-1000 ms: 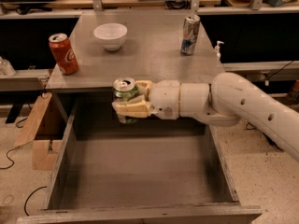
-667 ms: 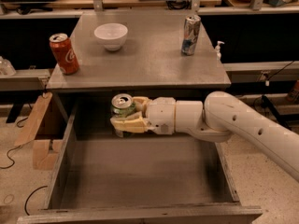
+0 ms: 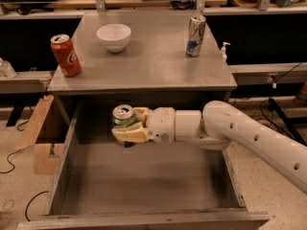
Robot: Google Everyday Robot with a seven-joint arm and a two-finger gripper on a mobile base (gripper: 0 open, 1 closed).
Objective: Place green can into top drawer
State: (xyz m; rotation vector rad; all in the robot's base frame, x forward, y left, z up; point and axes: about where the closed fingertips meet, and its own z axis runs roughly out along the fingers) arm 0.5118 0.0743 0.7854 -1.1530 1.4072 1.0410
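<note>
Camera view: gripper (image 3: 125,129), can (image 3: 123,116) nearer drawer (image 3: 144,188)

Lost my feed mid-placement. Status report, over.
Hand shut on green can, over rear left of open top drawer. Can upright, not yet released. Drawer floor bare beneath, nothing in the way.

Grey metal table (image 3: 153,61), speckled pale floor (image 3: 256,193), wooden workbench (image 3: 57,6) behind, cardboard box (image 3: 36,128) at left, black cable (image 3: 9,163)
</note>
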